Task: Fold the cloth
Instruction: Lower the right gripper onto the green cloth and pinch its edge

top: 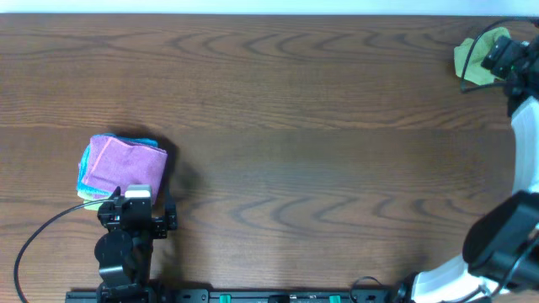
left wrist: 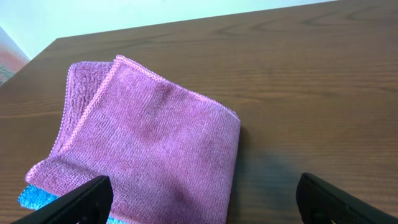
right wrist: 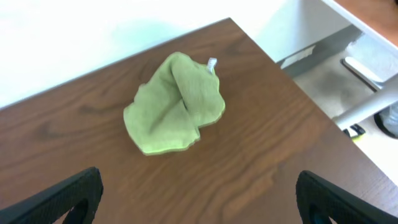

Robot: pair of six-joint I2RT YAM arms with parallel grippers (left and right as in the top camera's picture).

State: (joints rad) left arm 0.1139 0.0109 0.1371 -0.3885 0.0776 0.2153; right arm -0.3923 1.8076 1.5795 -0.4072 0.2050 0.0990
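Note:
The lime-green cloth (right wrist: 176, 102) lies crumpled in a heap near the table's far right corner, its small white tag (right wrist: 211, 63) sticking up at one edge. In the overhead view the cloth (top: 473, 59) is partly hidden by the right arm. My right gripper (right wrist: 199, 196) is open and empty, held above the table just short of the cloth. My left gripper (left wrist: 202, 199) is open and empty at the near left, over the near edge of a pink folded cloth (left wrist: 146, 146).
The pink cloth (top: 125, 164) lies on top of a blue folded cloth (left wrist: 31, 198) at the near left of the wooden table (top: 303, 126). The table's right edge and far corner lie close beside the green cloth (right wrist: 249, 37).

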